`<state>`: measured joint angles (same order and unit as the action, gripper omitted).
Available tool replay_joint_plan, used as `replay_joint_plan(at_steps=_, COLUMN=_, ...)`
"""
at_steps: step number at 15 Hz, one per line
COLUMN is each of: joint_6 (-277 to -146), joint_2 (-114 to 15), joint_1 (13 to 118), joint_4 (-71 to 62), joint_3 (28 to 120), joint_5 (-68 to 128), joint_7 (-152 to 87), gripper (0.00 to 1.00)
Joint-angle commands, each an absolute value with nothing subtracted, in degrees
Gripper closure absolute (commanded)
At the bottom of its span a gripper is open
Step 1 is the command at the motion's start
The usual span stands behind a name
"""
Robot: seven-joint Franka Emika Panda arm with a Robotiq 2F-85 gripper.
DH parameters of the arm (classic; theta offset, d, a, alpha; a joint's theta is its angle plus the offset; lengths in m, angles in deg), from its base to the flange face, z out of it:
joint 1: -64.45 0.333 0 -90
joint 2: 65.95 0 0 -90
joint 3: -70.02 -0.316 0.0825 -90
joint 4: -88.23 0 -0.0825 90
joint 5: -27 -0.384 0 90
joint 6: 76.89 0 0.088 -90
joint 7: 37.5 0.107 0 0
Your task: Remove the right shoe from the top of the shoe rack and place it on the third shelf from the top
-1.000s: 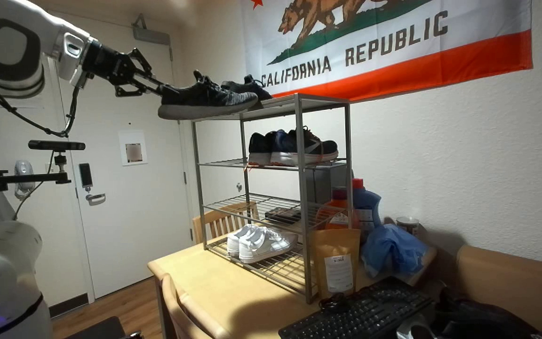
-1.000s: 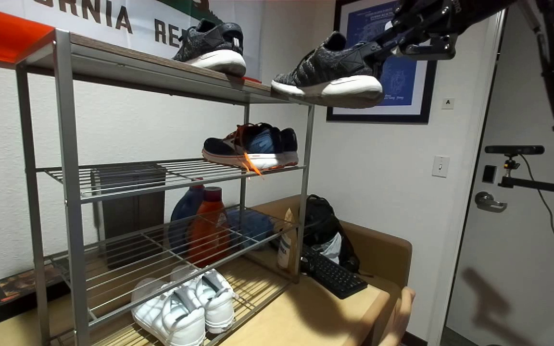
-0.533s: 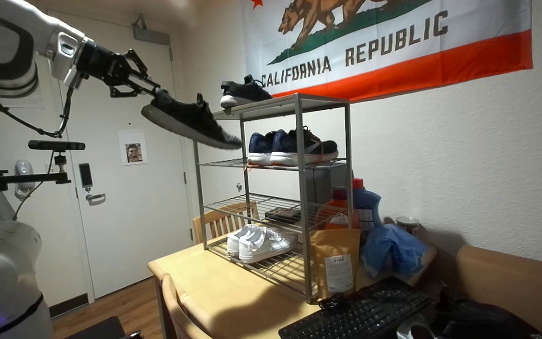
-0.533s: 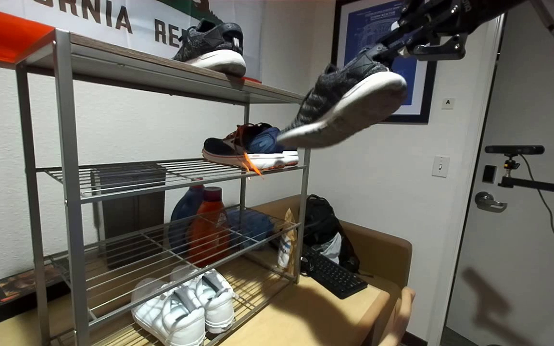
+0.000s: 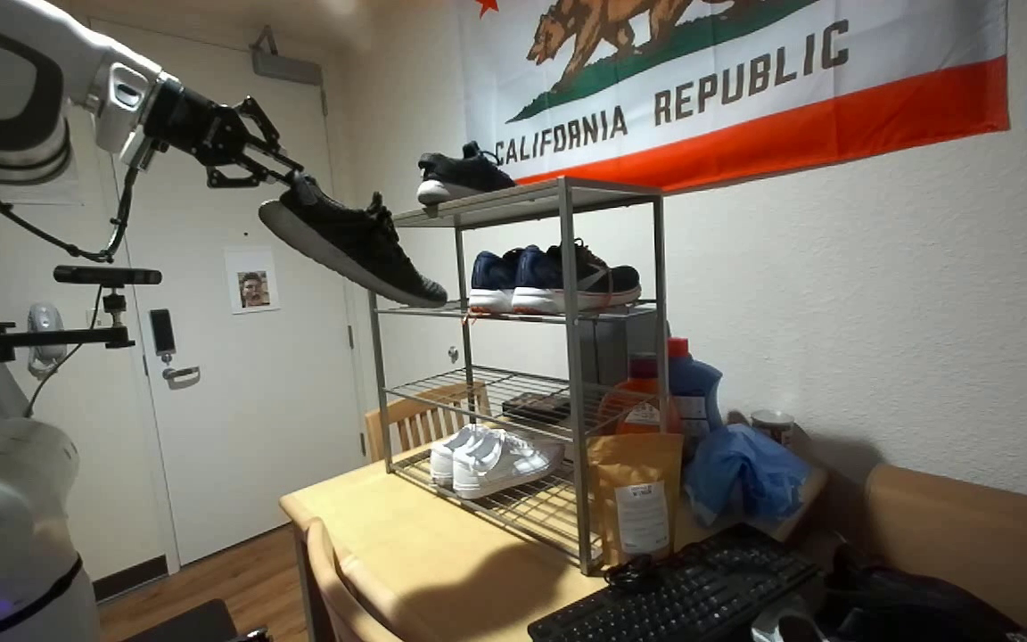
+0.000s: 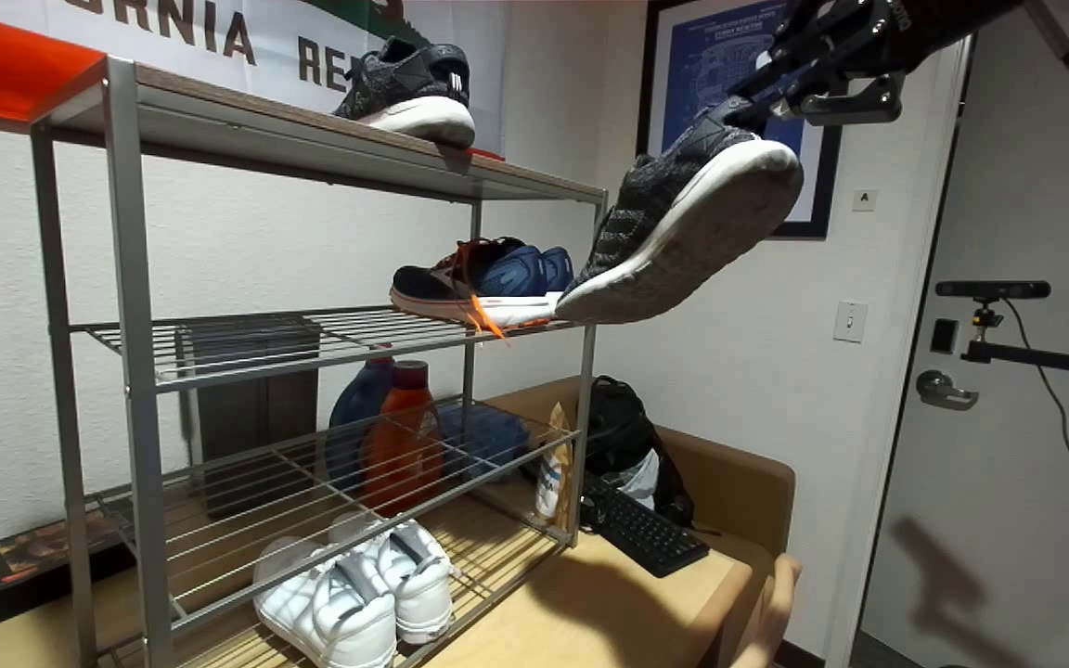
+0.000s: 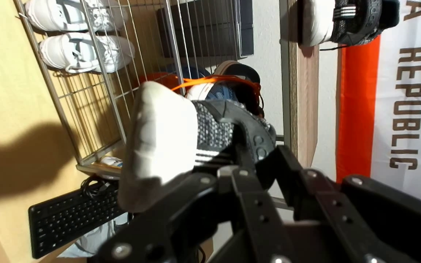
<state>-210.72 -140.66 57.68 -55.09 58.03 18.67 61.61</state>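
Your Robotiq gripper [image 5: 293, 173] is clamped on the heel of the right black Adidas sneaker [image 5: 349, 239]. In the last second that sneaker has come off the top and swung toe-down, hanging at the edge of the shoe rack [image 5: 573, 357]; removal looks done. The third shelf [image 5: 455, 392] lies lower, so you'll likely need to descend and level out first. The black twin [image 5: 462, 174] stays on top.

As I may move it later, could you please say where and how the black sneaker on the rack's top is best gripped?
I'd probably pinch the black sneaker at its heel collar, from where the robot arm is: the heel faces that way at the rack's top edge, and the collar rises above the sole. The hand grips the twin likewise.
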Motion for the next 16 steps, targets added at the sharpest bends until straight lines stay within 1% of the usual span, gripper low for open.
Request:
replay_joint_plan(at_steps=1, joint_6=-210.80, joint_2=-140.91, joint_1=57.43, joint_4=-55.23, joint_3=58.77, joint_5=17.23, joint_7=60.62, gripper=0.94)
replay_joint_plan(at_steps=9, joint_6=-212.93, joint_2=-138.32, joint_1=56.04, joint_4=-58.19, joint_3=58.18, joint_5=17.63, joint_7=60.97, gripper=0.94)
replay_joint_plan(at_steps=16, joint_6=-219.72, joint_2=-136.18, joint_1=56.26, joint_4=-62.65, joint_3=57.95, joint_5=18.21, joint_7=59.73, gripper=0.94)
